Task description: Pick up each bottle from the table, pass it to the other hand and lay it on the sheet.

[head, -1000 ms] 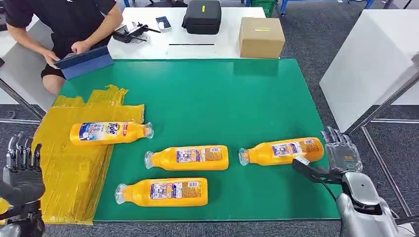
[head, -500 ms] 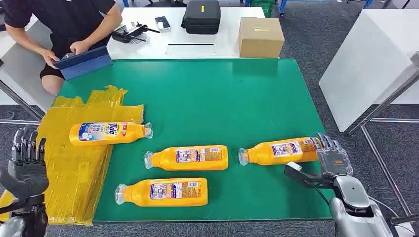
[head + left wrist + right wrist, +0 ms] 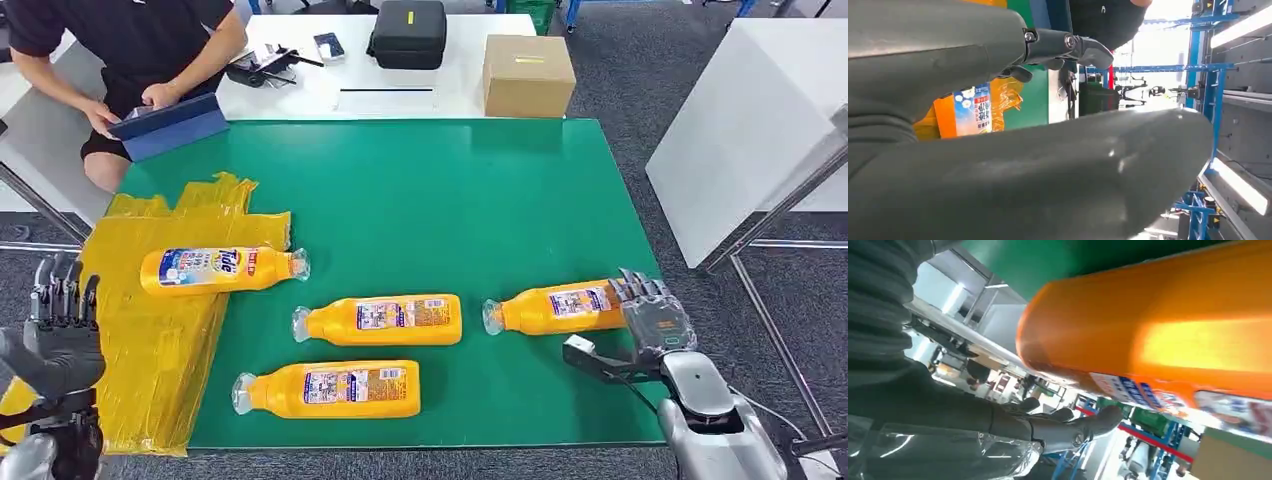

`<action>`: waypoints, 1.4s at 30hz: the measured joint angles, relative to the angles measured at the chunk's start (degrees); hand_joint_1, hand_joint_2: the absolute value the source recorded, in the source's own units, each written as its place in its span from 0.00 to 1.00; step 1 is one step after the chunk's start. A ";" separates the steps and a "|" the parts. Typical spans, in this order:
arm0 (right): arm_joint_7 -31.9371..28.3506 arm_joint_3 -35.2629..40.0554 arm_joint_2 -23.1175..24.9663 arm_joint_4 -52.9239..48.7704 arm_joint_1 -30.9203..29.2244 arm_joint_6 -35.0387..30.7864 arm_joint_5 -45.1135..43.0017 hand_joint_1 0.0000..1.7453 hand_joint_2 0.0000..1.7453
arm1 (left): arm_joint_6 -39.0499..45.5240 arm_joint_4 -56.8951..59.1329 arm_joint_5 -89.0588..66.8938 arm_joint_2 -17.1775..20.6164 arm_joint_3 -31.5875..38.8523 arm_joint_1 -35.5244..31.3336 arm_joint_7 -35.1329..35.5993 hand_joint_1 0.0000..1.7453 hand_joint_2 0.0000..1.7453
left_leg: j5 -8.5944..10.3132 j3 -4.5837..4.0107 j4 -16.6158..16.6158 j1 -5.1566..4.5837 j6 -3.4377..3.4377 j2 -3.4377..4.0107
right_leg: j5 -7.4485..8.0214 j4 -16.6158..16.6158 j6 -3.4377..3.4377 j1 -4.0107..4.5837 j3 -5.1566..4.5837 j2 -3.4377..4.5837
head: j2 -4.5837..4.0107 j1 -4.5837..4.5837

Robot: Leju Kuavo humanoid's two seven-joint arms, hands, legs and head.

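green worktop (image 3: 420, 200) w/ four orange bottles lying on their sides. far-right bottle (image 3: 560, 308) lies near the right edge, cap toward centre, base end at the right robot hand (image 3: 645, 320); fingers spread over the base end, wrist camera sticking out to the side below the bottle, hand not closed round it; can't tell if the fingers touch it. right wrist view: same bottle (image 3: 1168, 325) big and close, orange body w/ label edge, dark fingers (image 3: 1068, 427) extended beside it, apart from it. middle bottle (image 3: 380, 319) lies just left of that one, cap pointing left. front bottle (image 3: 330, 388) lies nearer the robot, cap left. fourth bottle (image 3: 220, 268), blue-white label, lies across the edge of the yellow sheet (image 3: 130, 330), cap end over the green. sheet is crinkled, covers the left side of the worktop. left robot hand (image 3: 60, 335) is raised at the left edge beside the sheet, fingers up and apart, holding nothing. left wrist view: label and orange body of a bottle (image 3: 968, 110) past the thumb. beyond: person (image 3: 130, 50) seated w/ a blue tablet (image 3: 170, 125), white table w/ black case (image 3: 408, 33) and cardboard box (image 3: 528, 75).
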 measured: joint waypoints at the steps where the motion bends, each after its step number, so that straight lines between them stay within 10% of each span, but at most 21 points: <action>1: -0.07 0.30 -0.02 0.00 -0.03 -0.22 0.37 0.00 1.00 | -0.02 0.00 0.00 -0.04 0.00 0.00 0.00 0.00 0.00 | 0.00 0.00 0.00 0.00 0.00 0.00 | 0.00 0.00 0.00 0.00 0.00 0.00 | 0.00 0.02; 42: -1.84 4.26 3.06 17.90 -12.54 -6.53 2.82 0.00 1.00 | 0.68 -7.08 1.03 -2.51 3.63 5.04 1.75 0.00 0.00 | 0.02 0.00 0.00 0.01 0.01 0.02 | 0.01 0.01 0.01 -0.04 0.02 0.02 | 0.00 0.02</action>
